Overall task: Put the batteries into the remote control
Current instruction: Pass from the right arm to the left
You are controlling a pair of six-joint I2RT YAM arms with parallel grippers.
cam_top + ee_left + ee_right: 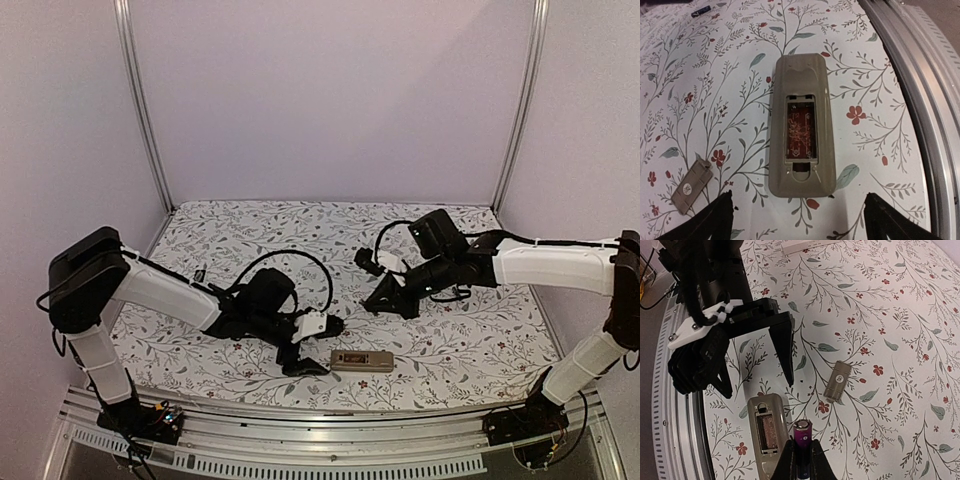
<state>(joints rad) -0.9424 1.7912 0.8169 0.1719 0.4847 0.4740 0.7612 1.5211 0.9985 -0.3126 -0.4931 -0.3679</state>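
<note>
The beige remote control [799,125] lies back-up on the flowered cloth, near the front edge [362,360]. Its battery bay is open and holds nothing but a red circuit board. My left gripper [802,222] is open, its fingertips spread wide just short of the remote's near end and nothing between them [318,347]. My right gripper [802,447] is shut on a purple battery [803,432], which it holds end-up above the cloth beside the remote [767,432]. A small dark battery [701,11] lies far off on the right [198,273].
The beige battery cover [691,182] lies loose on the cloth beside the remote [836,381]. The metal rail [920,100] of the table's front edge runs close past the remote. A flat white object [805,246] lies further along the cloth.
</note>
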